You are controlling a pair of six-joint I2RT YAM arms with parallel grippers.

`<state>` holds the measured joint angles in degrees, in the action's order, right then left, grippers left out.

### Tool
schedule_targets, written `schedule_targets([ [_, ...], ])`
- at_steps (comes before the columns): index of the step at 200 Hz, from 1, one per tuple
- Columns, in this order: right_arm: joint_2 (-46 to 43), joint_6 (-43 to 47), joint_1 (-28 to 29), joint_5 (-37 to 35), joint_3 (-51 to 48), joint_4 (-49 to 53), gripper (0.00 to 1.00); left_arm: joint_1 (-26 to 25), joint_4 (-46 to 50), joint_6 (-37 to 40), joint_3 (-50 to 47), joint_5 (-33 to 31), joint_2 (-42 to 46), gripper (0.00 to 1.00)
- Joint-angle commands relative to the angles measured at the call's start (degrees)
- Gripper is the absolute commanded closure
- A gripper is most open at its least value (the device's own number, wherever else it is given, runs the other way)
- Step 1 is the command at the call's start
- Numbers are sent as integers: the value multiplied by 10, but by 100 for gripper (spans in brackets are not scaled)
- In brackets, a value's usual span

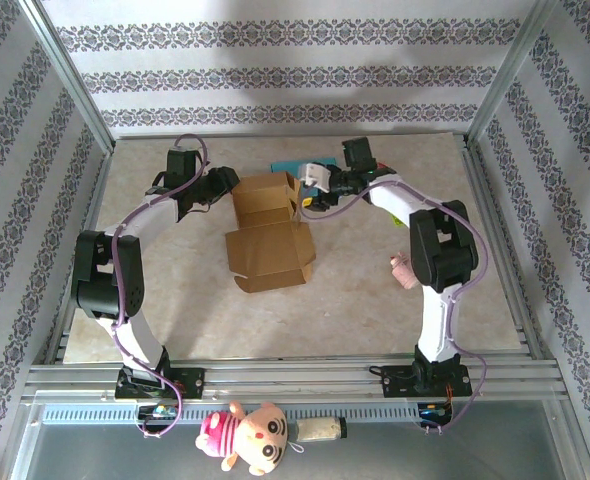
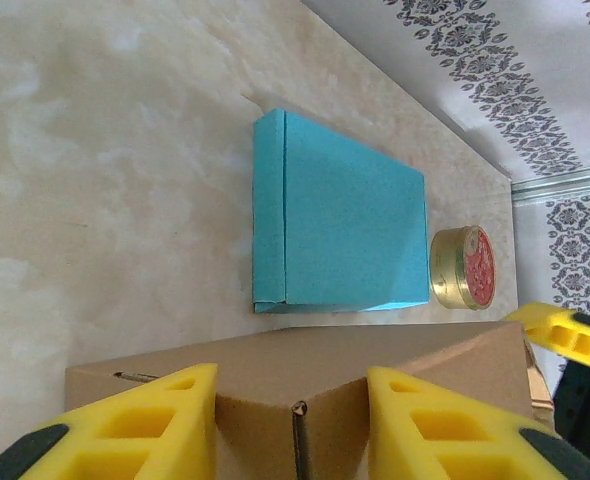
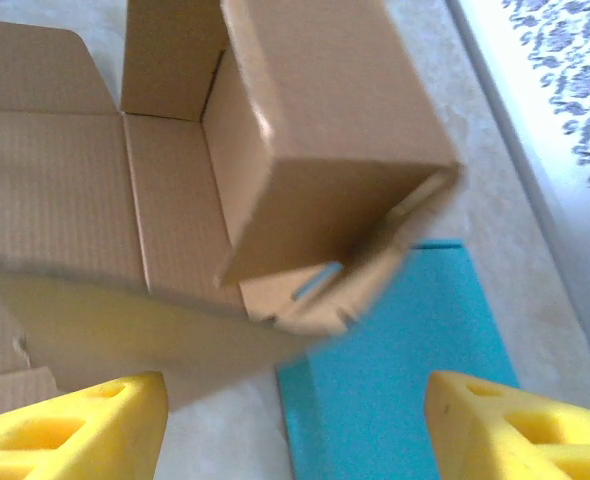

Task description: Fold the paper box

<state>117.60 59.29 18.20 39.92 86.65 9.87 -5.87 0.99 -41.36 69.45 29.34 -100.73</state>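
box: corrugated cardboard box (image 1: 267,215), mid-table toward the far side, between the two grippers. The far part stands up as walls; the lid panel (image 1: 271,258) lies flat toward the near edge.
left gripper (image 2: 290,400): at the box's left side. Its yellow fingers (image 2: 145,425) are apart with a cardboard edge in the gap; can't tell whether they clamp it or only straddle it.
right gripper (image 3: 295,400): at the box's right side, fingers (image 3: 520,430) spread wide, nothing pinched. A loose flap (image 3: 125,310) sits just ahead of them, blurred.
stage: my read is walls partly up, lid not closed, tabs not tucked.
risk, slide: the box is light and unanchored. A push from one side only would likely skate or spin it into the teal flat box (image 2: 340,225) just behind it.
risk, spring-back: the raised wall looks skewed in the right wrist view. If a flap is let go before it locks, the walls could fall open.
risk, crease: closing hard on the corrugated edge off the score line would kink the panel.
risk, clutter: a gold tin (image 2: 462,268) sits beside the teal flat box and a pink toy (image 1: 403,270) lies near the right arm; a wide sweep could knock either.
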Motion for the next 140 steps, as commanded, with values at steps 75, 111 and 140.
schedule_targets([
  [75,33,-162,37,-92,41,-25,41,-20,-5,4,-17,1,10,63],
  [111,45,-224,45,-97,54,-37,40,-25,-10,-1,-20,8,12,63],
  [140,62,-246,55,-110,72,-33,43,-25,-10,0,-23,8,19,63],
])
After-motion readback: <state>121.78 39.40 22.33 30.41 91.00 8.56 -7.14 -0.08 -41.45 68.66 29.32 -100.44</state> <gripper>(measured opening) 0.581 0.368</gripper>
